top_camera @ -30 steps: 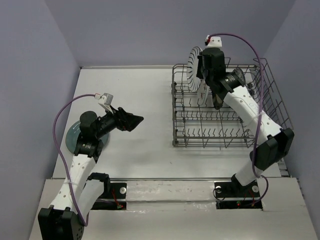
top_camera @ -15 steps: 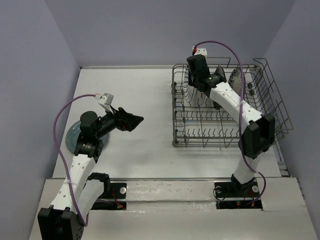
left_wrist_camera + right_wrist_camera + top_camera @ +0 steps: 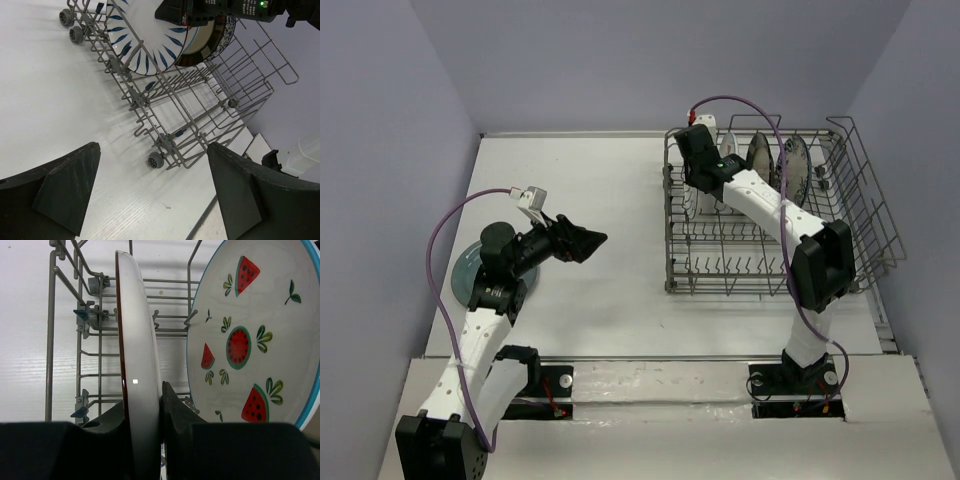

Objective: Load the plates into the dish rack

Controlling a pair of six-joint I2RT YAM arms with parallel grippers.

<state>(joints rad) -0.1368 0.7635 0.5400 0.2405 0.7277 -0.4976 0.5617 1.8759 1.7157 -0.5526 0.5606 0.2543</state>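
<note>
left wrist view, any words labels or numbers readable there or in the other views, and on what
White print on the black housing above the plates, beside a green light: too small and blurred to read.
Plates, dish rack, table: no text visible in any view.

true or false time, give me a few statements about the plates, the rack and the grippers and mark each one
1. The right gripper is shut on the blue-striped plate, which stands on edge in the dish rack. True.
2. The left gripper holds the teal plate. False: it is open and empty, and the teal plate lies flat on the table by the left arm.
3. A watermelon-patterned plate stands right beside the held plate. True.
4. The dish rack sits on the left side of the table. False: it is on the right side.
</note>
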